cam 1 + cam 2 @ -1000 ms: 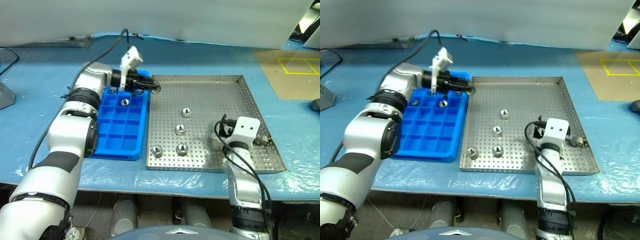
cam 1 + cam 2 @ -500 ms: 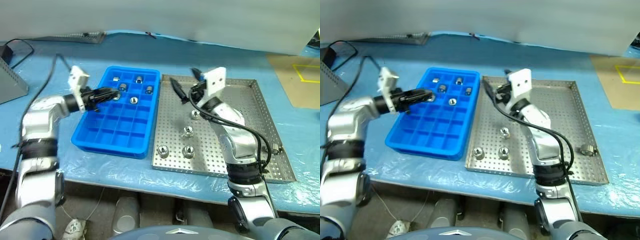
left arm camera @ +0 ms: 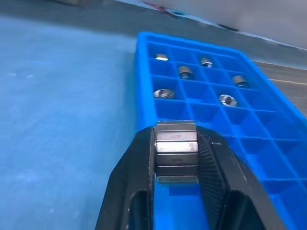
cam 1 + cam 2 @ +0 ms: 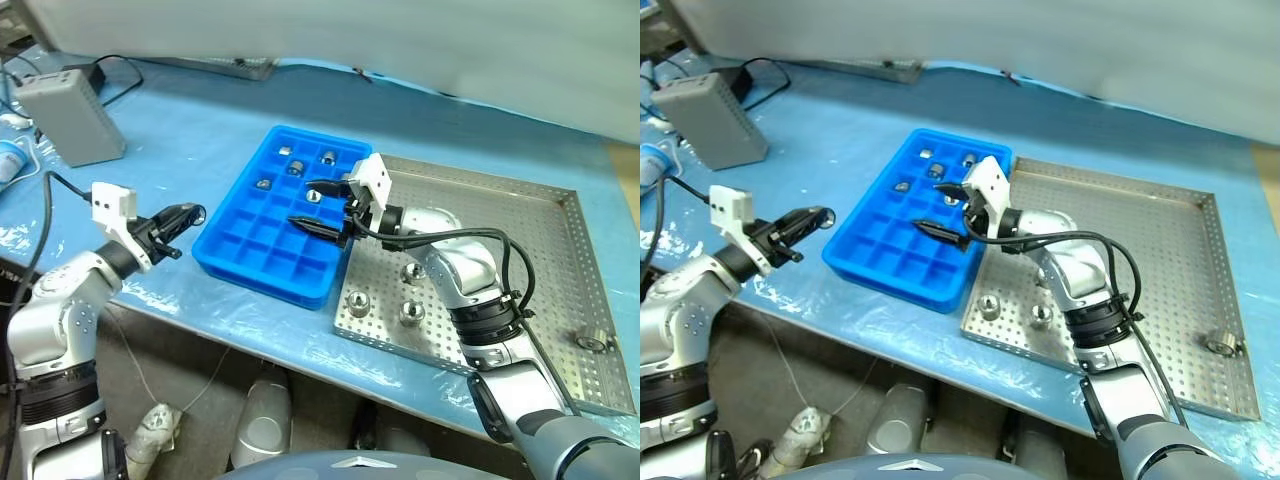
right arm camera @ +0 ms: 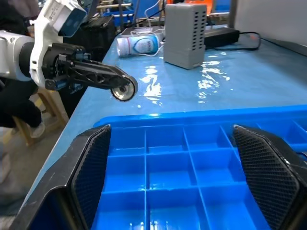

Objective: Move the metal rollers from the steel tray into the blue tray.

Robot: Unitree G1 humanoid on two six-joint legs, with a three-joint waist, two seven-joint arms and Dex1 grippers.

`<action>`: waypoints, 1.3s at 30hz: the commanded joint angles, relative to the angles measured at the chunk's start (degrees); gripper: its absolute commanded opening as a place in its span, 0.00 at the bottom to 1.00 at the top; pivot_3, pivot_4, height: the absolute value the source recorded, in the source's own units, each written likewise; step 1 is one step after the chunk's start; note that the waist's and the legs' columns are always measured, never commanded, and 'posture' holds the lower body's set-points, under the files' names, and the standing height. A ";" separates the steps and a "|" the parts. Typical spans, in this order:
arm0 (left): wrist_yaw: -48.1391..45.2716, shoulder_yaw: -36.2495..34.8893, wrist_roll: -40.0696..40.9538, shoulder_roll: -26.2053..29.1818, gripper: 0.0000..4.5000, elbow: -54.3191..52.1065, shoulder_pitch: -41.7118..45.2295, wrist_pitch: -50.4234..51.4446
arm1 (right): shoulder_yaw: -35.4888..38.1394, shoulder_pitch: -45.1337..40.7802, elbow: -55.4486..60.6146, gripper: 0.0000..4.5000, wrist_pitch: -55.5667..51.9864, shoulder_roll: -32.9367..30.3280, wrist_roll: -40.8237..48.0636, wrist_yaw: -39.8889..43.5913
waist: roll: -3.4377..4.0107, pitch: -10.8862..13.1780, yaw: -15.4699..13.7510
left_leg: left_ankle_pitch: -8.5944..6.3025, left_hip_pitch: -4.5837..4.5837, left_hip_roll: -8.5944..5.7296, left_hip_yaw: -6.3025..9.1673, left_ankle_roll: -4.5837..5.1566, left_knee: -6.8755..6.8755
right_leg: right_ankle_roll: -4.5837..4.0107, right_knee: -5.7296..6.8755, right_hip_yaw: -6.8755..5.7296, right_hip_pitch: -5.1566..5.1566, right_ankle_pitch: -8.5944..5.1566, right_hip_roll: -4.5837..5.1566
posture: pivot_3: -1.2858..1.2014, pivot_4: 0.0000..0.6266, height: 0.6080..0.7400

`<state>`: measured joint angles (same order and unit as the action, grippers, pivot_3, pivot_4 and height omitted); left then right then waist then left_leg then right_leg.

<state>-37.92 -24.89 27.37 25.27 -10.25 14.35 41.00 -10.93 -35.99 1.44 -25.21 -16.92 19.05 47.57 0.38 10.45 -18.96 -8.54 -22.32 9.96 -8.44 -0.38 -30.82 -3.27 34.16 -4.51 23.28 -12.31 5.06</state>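
One metal roller [image 3: 176, 151] sits clamped in the left pincer [image 4: 186, 215], left of the blue tray [image 4: 245, 262], while the right pincer [image 4: 322, 207] gapes empty above it.

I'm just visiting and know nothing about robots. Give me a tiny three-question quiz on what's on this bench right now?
1. True or false: the left gripper is shut on a metal roller.
2. The right gripper hangs over which?
A. the steel tray
B. the blue tray
C. the grey box
3. How many rollers lie in the blue tray's compartments?

Key: 1 true; 2 B; 3 six.
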 commanded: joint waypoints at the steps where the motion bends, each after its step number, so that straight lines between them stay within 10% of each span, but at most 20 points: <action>1: 1.64 3.11 1.25 -1.89 0.26 -2.34 0.82 -2.29 | 0.72 -0.88 2.36 0.94 -0.05 -0.04 0.70 0.15 | 0.00 0.00 -1.41 | 0.00 0.01 0.00 0.00 0.00 0.00 | 0.00 0.01 0.02 0.00 0.00 -0.01 | 0.76 0.24 1.00; 30: 3.98 14.49 -3.66 -3.66 0.26 20.74 15.78 -10.32 | 1.92 6.90 7.97 0.94 -0.06 -0.21 -1.82 -9.87 | -0.01 -0.01 -1.92 | 0.16 0.32 -0.08 -0.04 -0.28 0.01 | 0.48 0.54 0.52 0.15 -0.27 -0.15 | 0.69 0.24 1.00; 39: 2.84 14.87 -2.92 -3.11 0.77 20.57 16.50 -9.23 | 1.97 7.43 7.51 0.94 0.81 -0.31 -2.78 -10.57 | -0.02 -0.01 -0.56 | 0.16 0.30 -0.08 -0.04 -0.29 0.01 | 0.47 0.55 0.52 0.18 -0.27 -0.15 | 0.68 0.24 1.00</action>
<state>-35.01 -9.33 24.03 21.12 11.54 29.51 31.90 -9.80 -28.45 6.70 -25.53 -17.34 16.00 37.19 0.36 10.44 -19.51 -8.38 -22.01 9.89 -8.48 -0.66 -30.81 -2.79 34.71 -3.99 23.46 -12.58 4.91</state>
